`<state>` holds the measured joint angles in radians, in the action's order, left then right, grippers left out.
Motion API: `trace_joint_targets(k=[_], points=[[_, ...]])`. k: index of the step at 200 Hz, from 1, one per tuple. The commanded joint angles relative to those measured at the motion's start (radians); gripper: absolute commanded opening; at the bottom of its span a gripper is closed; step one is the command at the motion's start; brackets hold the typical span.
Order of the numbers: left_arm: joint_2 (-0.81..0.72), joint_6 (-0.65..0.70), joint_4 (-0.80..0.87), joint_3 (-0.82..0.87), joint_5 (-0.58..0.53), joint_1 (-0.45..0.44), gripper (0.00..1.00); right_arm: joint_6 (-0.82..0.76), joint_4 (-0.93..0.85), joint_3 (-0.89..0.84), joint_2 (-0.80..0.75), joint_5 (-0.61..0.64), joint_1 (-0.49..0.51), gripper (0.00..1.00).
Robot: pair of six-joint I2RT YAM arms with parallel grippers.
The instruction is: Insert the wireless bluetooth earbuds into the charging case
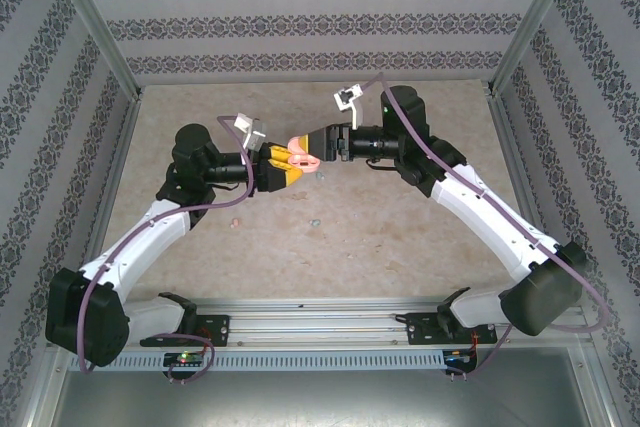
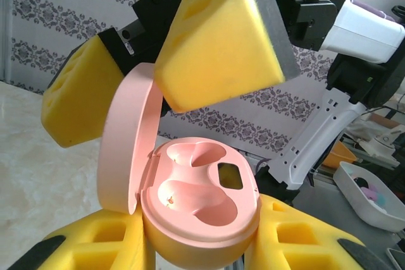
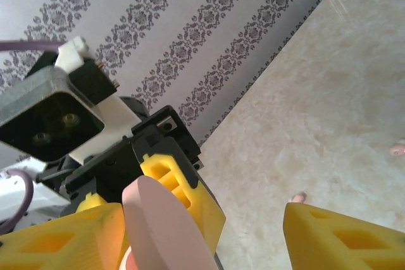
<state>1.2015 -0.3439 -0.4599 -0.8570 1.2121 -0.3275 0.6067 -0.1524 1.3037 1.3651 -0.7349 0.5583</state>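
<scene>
Grips pink charging case [image 2: 202, 207] by its base in narrowed left gripper [image 2: 196, 245] above the table's [image 3: 329, 93] middle, spreads right gripper [image 3: 202, 213] wide astride the raised lid [image 2: 126, 143]; shows two pinkish earbuds [image 3: 297, 198] loose on table, both partly cut off

Light: bright, even, diffuse, from overhead. Top view sharp. The arms cast soft, pale shadows on the table [image 1: 330, 247], and the frame rails bow slightly at the picture edges.
Left wrist view: charging case [image 2: 202, 200] crisp, faint sheen on its lid [image 2: 126, 143]. Near yellow pads [image 2: 82, 245] of the left hand [image 2: 201, 219] blurred.
Right wrist view: near lid soft, far wall sharp.
</scene>
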Motion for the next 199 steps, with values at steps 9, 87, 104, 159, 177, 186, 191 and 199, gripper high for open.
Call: trace_joint_targets(k=[9,87,104,159,177,186,191,199], points=[[-0.037,0.063,-0.042,0.024,-0.069,-0.007,0.09,0.135,-0.006,-0.001,-0.018,0.091,-0.009,0.75],[-0.053,0.119,-0.045,0.043,-0.154,-0.008,0.1,0.288,-0.04,-0.042,-0.077,0.143,-0.005,0.8],[-0.052,0.119,-0.049,0.045,-0.158,-0.007,0.1,0.306,-0.026,-0.066,-0.093,0.144,-0.005,0.8],[-0.057,0.144,-0.024,0.04,-0.184,-0.003,0.1,0.343,-0.002,-0.099,-0.09,0.13,0.015,0.8],[-0.069,0.144,0.015,0.035,-0.208,0.021,0.1,0.33,-0.013,-0.1,-0.09,0.155,0.015,0.79],[-0.076,0.132,0.025,0.04,-0.211,0.041,0.1,0.315,-0.036,-0.096,-0.092,0.181,0.015,0.78],[-0.08,0.126,0.025,0.044,-0.211,0.054,0.1,0.304,-0.053,-0.094,-0.092,0.202,0.016,0.77],[-0.084,0.109,0.02,0.053,-0.21,0.078,0.1,0.285,-0.09,-0.086,-0.089,0.242,0.016,0.76]])
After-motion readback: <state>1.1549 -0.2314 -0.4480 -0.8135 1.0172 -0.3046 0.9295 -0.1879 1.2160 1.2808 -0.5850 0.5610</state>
